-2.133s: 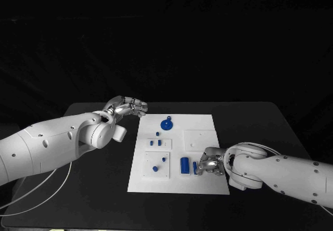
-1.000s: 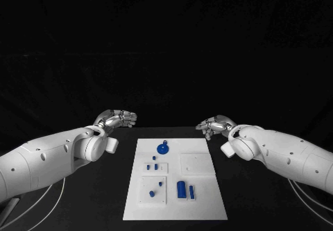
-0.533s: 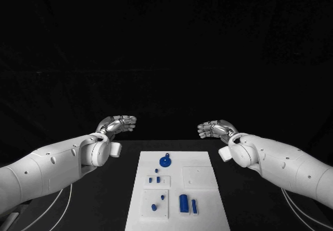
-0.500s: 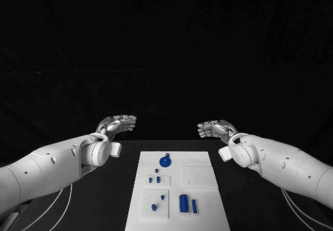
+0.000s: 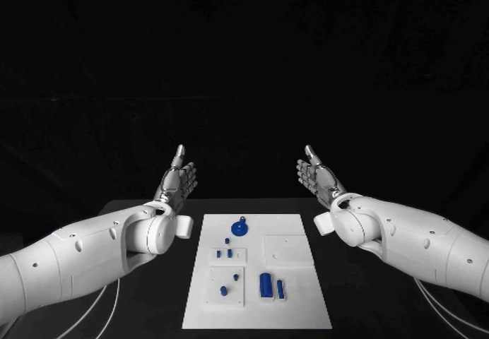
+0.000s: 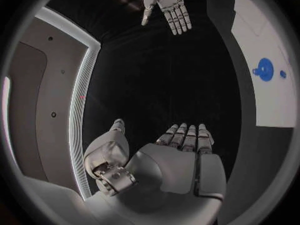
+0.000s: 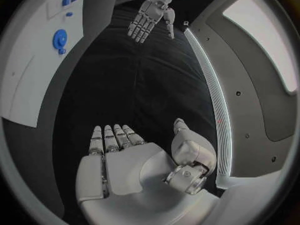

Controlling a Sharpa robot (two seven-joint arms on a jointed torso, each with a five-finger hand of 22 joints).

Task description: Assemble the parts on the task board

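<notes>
The white task board lies in the middle of the black table. On it are a round blue part with a small tab at the far end, small blue pegs in a raised block, two pegs in a larger block, and two upright blue bars near the front. My left hand is raised above the table's far left, fingers straight, holding nothing. My right hand mirrors it at the far right, also flat and empty. The round blue part and the board also appear in the wrist views.
A blank raised white square sits on the board's right half. Black table surface runs on both sides of the board. In the left wrist view the right hand appears opposite; the right wrist view shows the left hand.
Both hands have gone from curled to flat with fingers straightened and pointing forward and down. Before that, both arms lifted off the board and the camera view shifted.
</notes>
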